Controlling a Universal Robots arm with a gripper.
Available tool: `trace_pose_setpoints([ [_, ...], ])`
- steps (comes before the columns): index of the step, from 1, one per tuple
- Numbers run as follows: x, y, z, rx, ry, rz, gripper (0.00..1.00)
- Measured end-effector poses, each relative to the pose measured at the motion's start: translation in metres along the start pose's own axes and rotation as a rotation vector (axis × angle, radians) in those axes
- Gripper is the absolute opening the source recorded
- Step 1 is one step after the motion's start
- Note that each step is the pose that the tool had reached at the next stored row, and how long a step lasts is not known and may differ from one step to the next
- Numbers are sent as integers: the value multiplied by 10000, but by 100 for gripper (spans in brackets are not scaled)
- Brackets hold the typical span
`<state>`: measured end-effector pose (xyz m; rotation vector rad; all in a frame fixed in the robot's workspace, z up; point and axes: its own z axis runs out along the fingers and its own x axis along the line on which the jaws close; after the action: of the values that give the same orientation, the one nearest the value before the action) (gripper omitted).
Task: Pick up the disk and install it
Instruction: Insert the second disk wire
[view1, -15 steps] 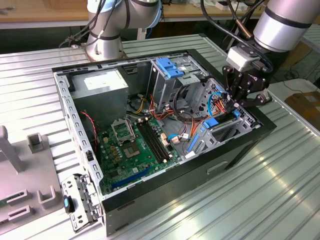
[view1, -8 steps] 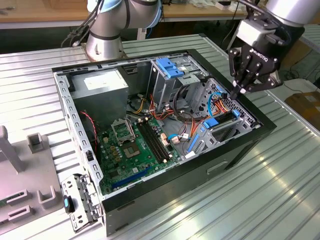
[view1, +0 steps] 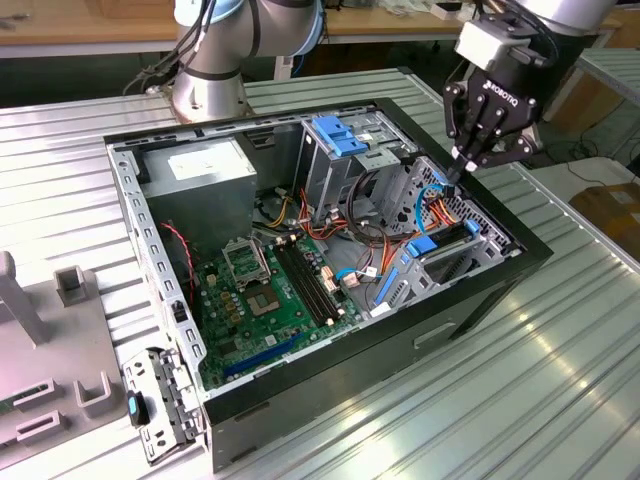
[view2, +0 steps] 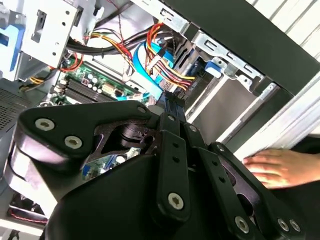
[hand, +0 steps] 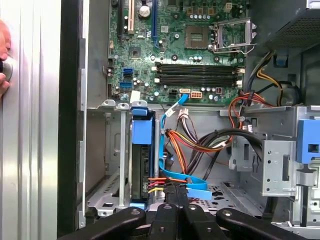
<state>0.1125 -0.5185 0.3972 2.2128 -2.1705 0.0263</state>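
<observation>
Claw (view1: 462, 178): fingers drawn together, pinching a black connector inside the open computer case (view1: 520, 262).
Disk (hand: 140, 162): seated edge-on in its bay, just beside the claw.
Second wrist view: a hand (view2: 277, 167) rested on the counter (view2: 300, 107).

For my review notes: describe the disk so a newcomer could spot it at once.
In the open computer case, find the metal drive cage beside the black side wall. The disk stands on edge there, a dark slab edged in bright blue plastic; the blue latch nearby carries no drive.
</observation>
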Motion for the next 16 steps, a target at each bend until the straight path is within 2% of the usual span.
trace_pose_setpoints([
  [2, -5, -5, 6, -13, 124, 2, 11],
  [3, -7, -6, 18, -19, 144, 2, 11],
  [5, -21, -8, 77, -91, 159, -1, 11],
  [7, -43, -9, 85, -95, 158, -1, 11],
  [8, -44, -10, 106, -98, 213, 0, 17],
  [10, -53, -11, 150, -112, 248, 0, 30],
  [12, -53, -11, 152, -112, 254, 0, 30],
  [15, -53, -12, 152, -113, 255, 0, 10],
  [16, -54, -12, 152, -113, 255, -1, 10],
])
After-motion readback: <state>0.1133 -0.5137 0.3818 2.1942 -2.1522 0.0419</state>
